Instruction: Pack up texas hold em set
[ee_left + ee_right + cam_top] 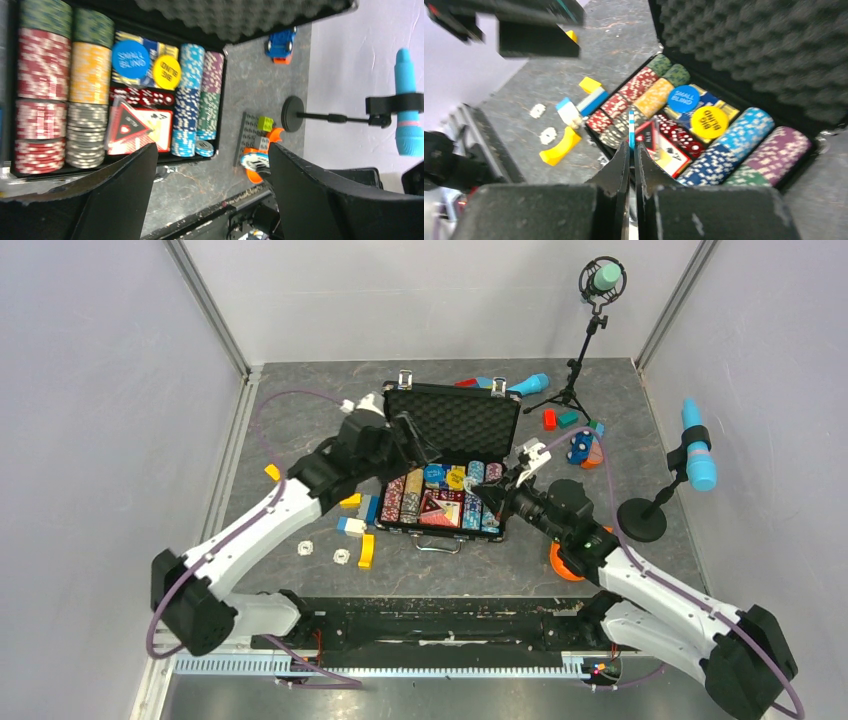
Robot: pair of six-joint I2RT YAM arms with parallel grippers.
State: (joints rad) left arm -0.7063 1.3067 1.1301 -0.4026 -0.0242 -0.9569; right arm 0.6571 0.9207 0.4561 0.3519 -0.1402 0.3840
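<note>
Right wrist — chip (pixel 631 131) pinched edge-on.

blue button (pixel 683 98): "SMALL BLIND" | yellow button (pixel 709 122): "BIG BLIND"

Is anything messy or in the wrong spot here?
Yes. Two small white round pieces lie on the table left of the open case, not inside it. In the case, a red triangular piece sits tilted on the red card deck and one light-blue chip lies loose at its row's end.

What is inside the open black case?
Rows of poker chips, a blue SMALL BLIND button, a yellow BIG BLIND button, red dice and a red card deck. The buttons cover most of what lies beneath them.
</note>
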